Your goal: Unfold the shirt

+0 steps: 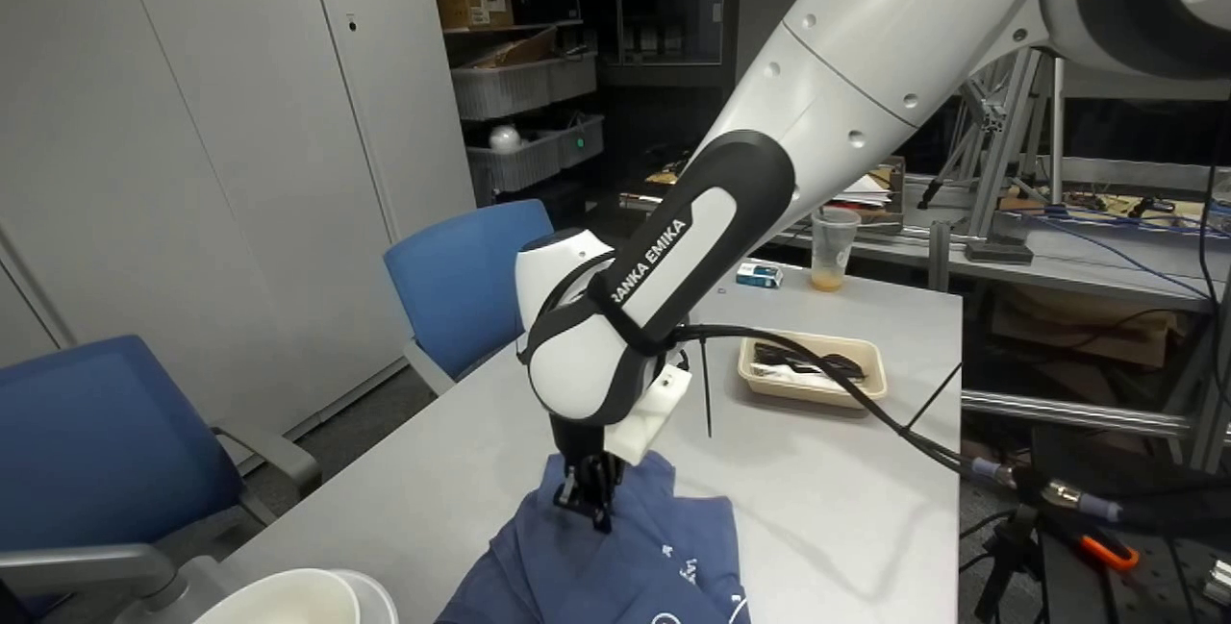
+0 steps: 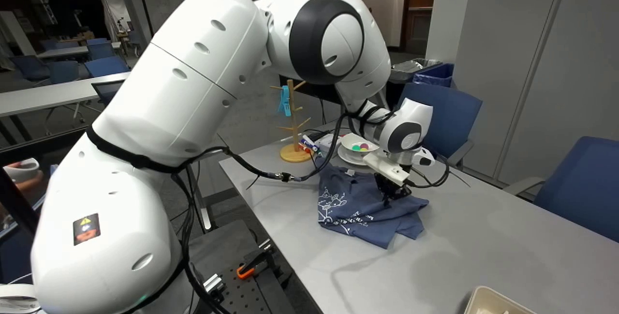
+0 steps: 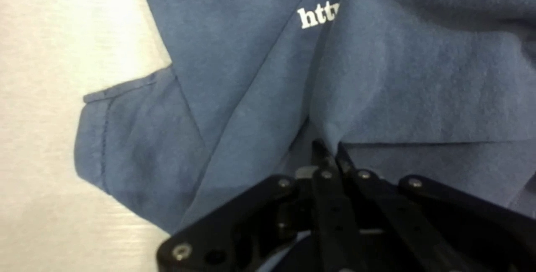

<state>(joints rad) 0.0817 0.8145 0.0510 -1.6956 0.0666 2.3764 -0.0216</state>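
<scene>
The blue shirt [image 1: 625, 557] lies crumpled and partly folded on the table. It also shows in an exterior view [image 2: 358, 207], with white letters and line drawings on its upper side. My gripper [image 1: 587, 509] points down over the shirt; it also shows near the shirt's chair-side edge [image 2: 389, 195]. In the wrist view the fingertips [image 3: 333, 152] are close together and pinch a raised fold of the shirt [image 3: 251, 75]. A sleeve with a stitched hem spreads out to the left there, and part of the printed text is covered by the fold.
The white table [image 2: 459, 246] bears a beige tray [image 1: 813, 398] with dark items, a plastic cup [image 1: 832, 249] and a small blue-white pack [image 1: 759, 275]. A white bowl [image 2: 357, 142] on a plate, markers [image 2: 309, 144] and a wooden stand [image 2: 295, 153] stand beyond the shirt. Blue chairs [image 1: 462, 278] line the edge.
</scene>
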